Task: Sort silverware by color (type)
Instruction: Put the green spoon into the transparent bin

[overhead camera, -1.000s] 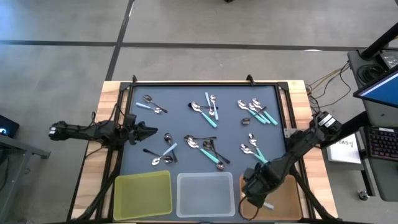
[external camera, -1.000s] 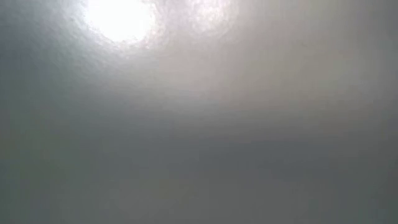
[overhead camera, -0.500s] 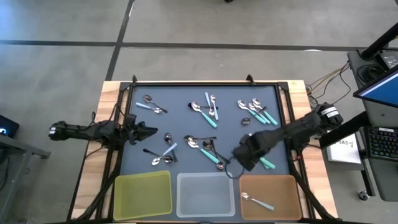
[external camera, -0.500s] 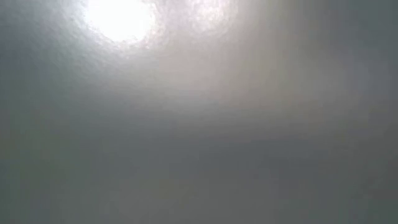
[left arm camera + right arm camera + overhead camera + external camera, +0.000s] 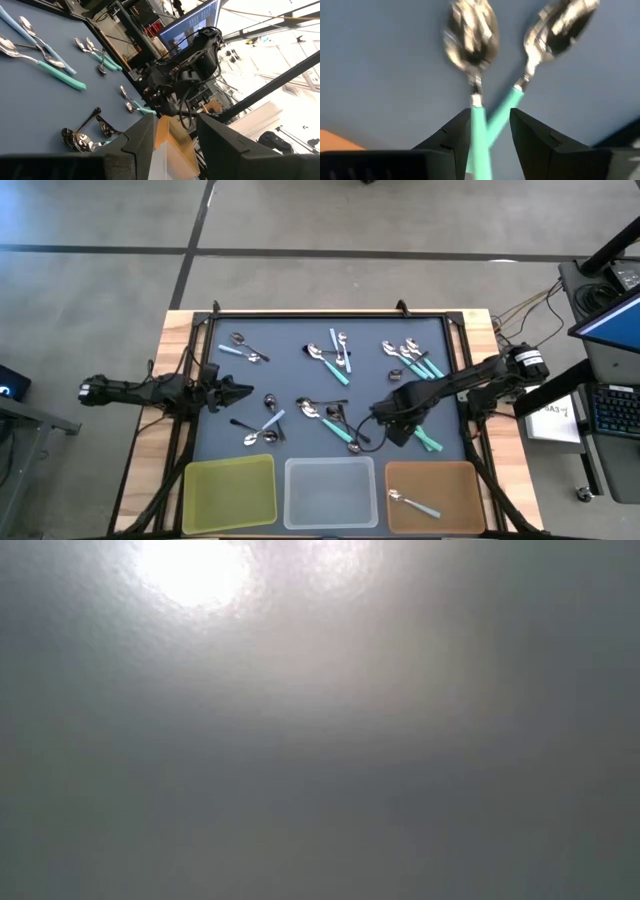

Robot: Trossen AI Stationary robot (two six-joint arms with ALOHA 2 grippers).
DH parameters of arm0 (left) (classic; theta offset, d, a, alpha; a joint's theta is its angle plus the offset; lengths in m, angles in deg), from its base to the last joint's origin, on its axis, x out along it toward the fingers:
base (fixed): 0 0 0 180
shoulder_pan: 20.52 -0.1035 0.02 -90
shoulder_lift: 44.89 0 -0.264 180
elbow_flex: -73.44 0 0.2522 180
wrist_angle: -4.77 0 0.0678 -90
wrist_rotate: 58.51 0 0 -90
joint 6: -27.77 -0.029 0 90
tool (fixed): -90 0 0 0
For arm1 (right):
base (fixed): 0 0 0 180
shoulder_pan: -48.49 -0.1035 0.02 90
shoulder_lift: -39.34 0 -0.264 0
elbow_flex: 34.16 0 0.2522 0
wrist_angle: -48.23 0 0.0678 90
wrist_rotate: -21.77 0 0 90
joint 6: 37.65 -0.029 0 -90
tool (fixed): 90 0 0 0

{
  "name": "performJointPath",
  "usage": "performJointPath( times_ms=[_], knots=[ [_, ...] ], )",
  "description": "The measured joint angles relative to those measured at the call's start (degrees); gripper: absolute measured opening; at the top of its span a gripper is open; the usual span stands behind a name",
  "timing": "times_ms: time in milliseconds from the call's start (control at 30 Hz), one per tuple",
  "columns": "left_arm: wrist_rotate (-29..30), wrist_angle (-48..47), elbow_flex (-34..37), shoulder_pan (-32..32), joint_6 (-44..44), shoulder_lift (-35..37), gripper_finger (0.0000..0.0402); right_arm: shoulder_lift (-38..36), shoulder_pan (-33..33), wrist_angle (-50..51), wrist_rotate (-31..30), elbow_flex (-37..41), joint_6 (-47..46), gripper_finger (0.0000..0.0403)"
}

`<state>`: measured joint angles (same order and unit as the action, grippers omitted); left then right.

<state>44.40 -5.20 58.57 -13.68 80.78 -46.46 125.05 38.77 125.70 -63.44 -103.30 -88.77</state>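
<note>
Right gripper [image 5: 490, 132] jaws spread over two crossed teal-handled spoons [image 5: 480, 120]; picking step, next: drop and pinch one handle. Left gripper [image 5: 175, 137] spread, idle

A yellow tray [image 5: 232, 492], a clear tray [image 5: 331, 491] and a brown tray [image 5: 455, 480] line the dark mat's [image 5: 300, 375] near edge, the brown one seemingly nearest the right gripper [image 5: 400, 427].

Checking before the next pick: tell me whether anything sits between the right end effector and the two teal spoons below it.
Nothing visible. The right end effector is open directly over the crossed handles of the two teal spoons, with only bare mat around them.
</note>
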Motion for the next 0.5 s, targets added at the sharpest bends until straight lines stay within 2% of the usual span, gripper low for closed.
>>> performJointPath(
  times_ms=[233, 500],
  knots=[
    [0.0, 0.0, 0.0, 0.0, 0.0, 0.0, 0.0132, 0.0, 0.0, -3.6, 1.9, 3.5, -1.3, 0.015],
    [0.0, 0.0, 0.0, 0.0, 0.0, 0.0, 0.0132, 0.0, 0.0, -10.6, 3.2, 7.5, -2.9, 0.013]
  ],
)
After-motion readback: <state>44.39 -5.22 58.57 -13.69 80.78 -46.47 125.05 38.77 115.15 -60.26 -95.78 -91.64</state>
